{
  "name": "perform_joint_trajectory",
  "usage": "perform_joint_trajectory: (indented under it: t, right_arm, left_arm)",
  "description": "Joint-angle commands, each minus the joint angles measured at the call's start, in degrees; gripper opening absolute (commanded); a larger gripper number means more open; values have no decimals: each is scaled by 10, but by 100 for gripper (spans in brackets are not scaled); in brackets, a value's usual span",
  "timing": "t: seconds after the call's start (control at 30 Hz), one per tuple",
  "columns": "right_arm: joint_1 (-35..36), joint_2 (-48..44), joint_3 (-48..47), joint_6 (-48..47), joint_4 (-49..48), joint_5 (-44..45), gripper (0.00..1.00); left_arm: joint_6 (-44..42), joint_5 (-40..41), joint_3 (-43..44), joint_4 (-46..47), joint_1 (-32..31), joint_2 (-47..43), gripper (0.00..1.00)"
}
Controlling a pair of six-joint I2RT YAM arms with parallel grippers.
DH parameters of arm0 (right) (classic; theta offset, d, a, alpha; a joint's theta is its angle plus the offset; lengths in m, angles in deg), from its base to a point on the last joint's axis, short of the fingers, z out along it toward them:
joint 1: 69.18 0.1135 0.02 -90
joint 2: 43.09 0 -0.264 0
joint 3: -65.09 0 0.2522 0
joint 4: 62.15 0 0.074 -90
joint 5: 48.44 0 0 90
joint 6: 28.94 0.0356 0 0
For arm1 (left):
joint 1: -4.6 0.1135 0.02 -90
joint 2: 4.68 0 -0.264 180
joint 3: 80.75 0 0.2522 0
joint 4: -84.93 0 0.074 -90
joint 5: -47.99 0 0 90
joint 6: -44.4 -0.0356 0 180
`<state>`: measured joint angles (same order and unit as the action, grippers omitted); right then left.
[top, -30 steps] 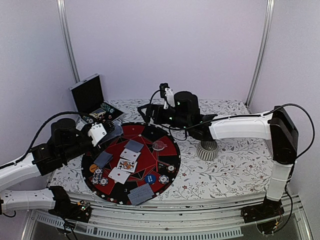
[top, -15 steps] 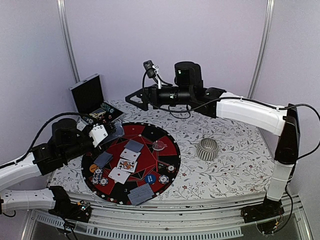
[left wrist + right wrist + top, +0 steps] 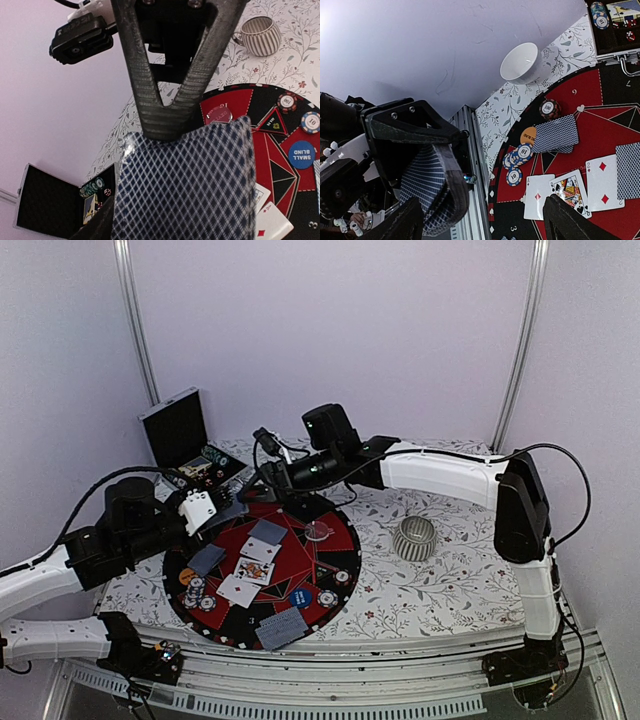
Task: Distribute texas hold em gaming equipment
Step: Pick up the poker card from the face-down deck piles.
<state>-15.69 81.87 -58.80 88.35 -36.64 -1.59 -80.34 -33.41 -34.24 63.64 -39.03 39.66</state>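
Observation:
My left gripper (image 3: 220,506) hovers over the left rim of the round red-and-black mat (image 3: 345,540), shut on a deck of blue-diamond-backed cards (image 3: 185,185). My right gripper (image 3: 262,474) reaches across from the right and stands open just behind that deck, nothing between its fingers (image 3: 400,222). In the right wrist view the held deck (image 3: 422,187) shows at lower left. On the mat lie face-down cards (image 3: 268,532), face-up cards (image 3: 252,570), striped chips (image 3: 193,590), a blue disc (image 3: 300,597), an orange disc (image 3: 186,576) and a clear disc (image 3: 319,531).
A ribbed silver cup (image 3: 413,538) stands right of the mat. An open black case (image 3: 180,435) with chips sits at the back left. A grey card stack (image 3: 283,628) lies at the mat's near edge. A white bowl (image 3: 520,62) shows beyond the mat in the right wrist view.
The right arm rose from over the mat's far side, then swung down and left to the left gripper's deck, its jaws narrowing slightly. The left arm has stayed put.

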Motion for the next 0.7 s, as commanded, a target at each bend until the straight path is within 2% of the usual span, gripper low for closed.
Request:
perform_joint_trajectory:
  t: [0.0,0.2,0.37,0.67]
  right_arm:
    - [7,-1,-19,5,3,-10,83]
    - [-7,-34,-12,-10,12,49,82]
    - [6,6,-53,-2,17,-25,85]
    - [18,64,-93,21,19,-50,86]
  left_arm:
    - [-2,2,14,21,6,-2,51]
    - [-2,2,13,21,4,-2,51]
    - [-2,3,17,21,6,4,51]
    - [-3,6,15,22,5,5,51]
